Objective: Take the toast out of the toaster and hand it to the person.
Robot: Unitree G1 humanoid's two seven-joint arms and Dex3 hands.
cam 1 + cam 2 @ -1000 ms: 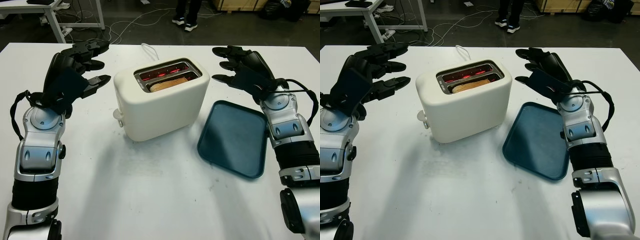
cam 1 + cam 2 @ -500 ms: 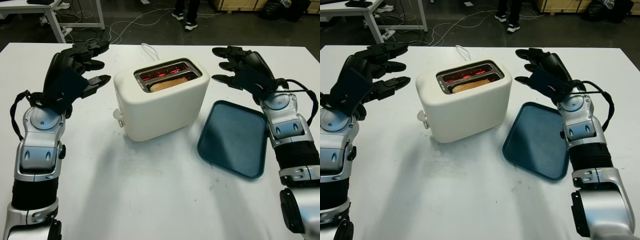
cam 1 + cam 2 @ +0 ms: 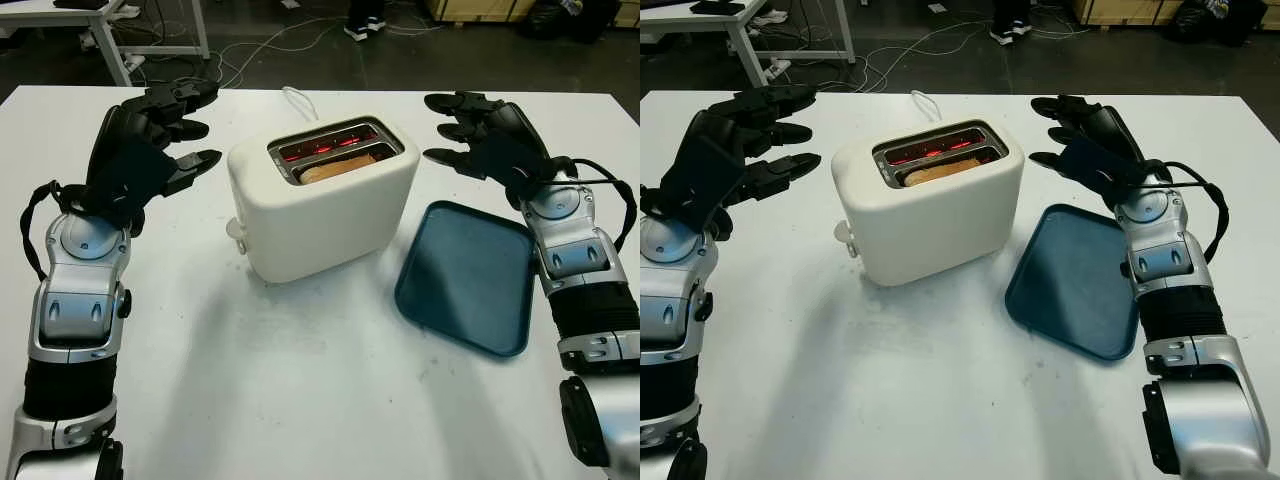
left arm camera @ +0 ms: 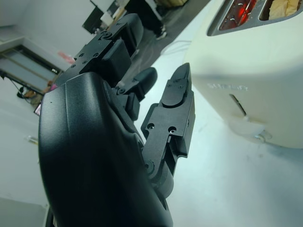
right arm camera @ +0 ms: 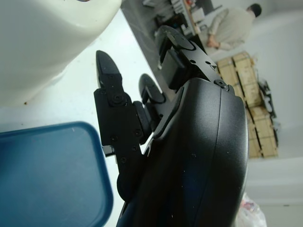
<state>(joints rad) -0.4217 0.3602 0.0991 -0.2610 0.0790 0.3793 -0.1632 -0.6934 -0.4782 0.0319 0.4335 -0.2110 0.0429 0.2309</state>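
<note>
Toast (image 3: 338, 166) is sitting mostly hidden inside the toaster (image 3: 322, 197); left hand (image 3: 150, 140) and right hand (image 3: 487, 138) are flanking it, spread and empty, unchanged from earlier.

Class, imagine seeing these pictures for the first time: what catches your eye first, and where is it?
The cream two-slot toaster at the table's middle draws the eye, its far slot glowing red and a slice of toast in the near slot. The black left hand and right hand flank it, both open. A dark teal rectangular tray lies to its right.

Beyond the white table (image 3: 300, 400), cables (image 3: 270, 45) trail across dark floor (image 3: 480, 60).
</note>
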